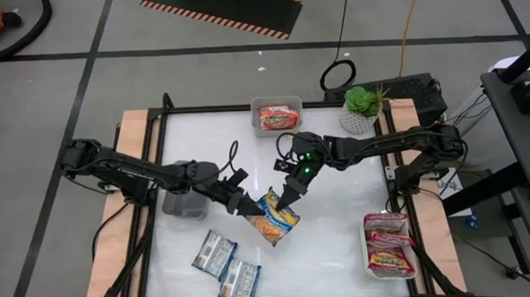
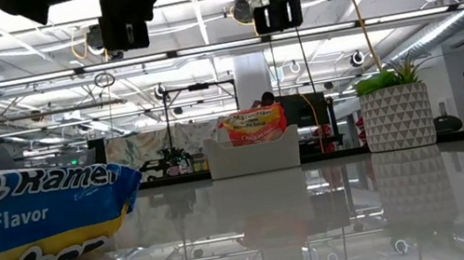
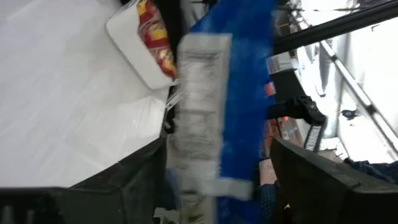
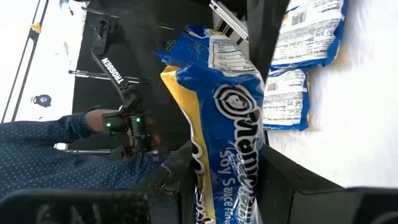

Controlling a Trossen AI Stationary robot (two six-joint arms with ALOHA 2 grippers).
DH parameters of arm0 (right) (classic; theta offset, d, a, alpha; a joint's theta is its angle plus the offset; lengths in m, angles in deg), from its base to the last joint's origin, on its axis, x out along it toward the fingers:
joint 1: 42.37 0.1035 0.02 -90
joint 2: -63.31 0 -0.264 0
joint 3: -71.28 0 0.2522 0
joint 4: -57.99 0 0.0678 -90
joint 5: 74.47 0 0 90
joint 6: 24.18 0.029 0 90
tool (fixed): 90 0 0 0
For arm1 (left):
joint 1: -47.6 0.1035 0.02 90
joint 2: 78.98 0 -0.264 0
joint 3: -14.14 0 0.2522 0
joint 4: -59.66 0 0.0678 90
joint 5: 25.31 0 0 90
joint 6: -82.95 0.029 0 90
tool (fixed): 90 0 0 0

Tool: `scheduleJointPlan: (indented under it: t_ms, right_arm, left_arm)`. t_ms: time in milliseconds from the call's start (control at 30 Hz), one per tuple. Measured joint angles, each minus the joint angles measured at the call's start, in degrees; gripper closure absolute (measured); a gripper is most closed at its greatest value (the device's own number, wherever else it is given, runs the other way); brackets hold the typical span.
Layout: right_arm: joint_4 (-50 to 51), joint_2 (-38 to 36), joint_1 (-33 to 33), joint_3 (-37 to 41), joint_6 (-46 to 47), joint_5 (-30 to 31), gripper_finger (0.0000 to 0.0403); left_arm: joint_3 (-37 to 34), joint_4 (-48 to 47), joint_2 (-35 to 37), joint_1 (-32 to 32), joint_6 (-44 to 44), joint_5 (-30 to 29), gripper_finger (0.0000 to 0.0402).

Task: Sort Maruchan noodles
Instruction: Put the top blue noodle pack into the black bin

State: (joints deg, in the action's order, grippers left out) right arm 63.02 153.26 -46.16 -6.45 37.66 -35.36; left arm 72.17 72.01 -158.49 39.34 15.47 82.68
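Fingers of your right gripper are pinched on one end of a blue-and-yellow noodle packet, which passes between them in the right wrist view. Your left gripper stands at the packet's opposite edge, its fingers set wide on either side of the packet; you cannot tell from these views whether they press on it.

Just past the left fingers, nearer the table's front edge, two more blue-silver packets lie flat side by side. Behind the left gripper sits a grey tray. Well beyond the right fingers, a white tray at the far edge holds an orange-red packet, and another white tray on the right side holds maroon-and-silver packets. A potted plant stands at the far right corner.
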Motion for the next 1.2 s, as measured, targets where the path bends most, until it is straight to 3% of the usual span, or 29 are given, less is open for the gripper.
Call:
scheduleJointPlan:
  t_ms: [400, 667, 1200]
  right_arm:
    - [-0.4, 1.9, 0.0, 0.0, -1.8, 1.2, 0.0289]
    - [-0.2, 0.7, -1.5, 0.0, -0.4, 2.9, 0.0272]
    - [-4.8, -7.6, -9.0, 0.0, 3.2, 16.2, 0.0112]
  left_arm:
    - [-0.1, -3.2, 0.0, 1.2, 3.1, 0.9, 0.0271]
    - [-0.1, -2.1, 0.0, 2.9, 2.7, 1.7, 0.0262]
    - [0.0, 15.3, 0.0, 9.3, -0.8, 2.1, 0.0270]
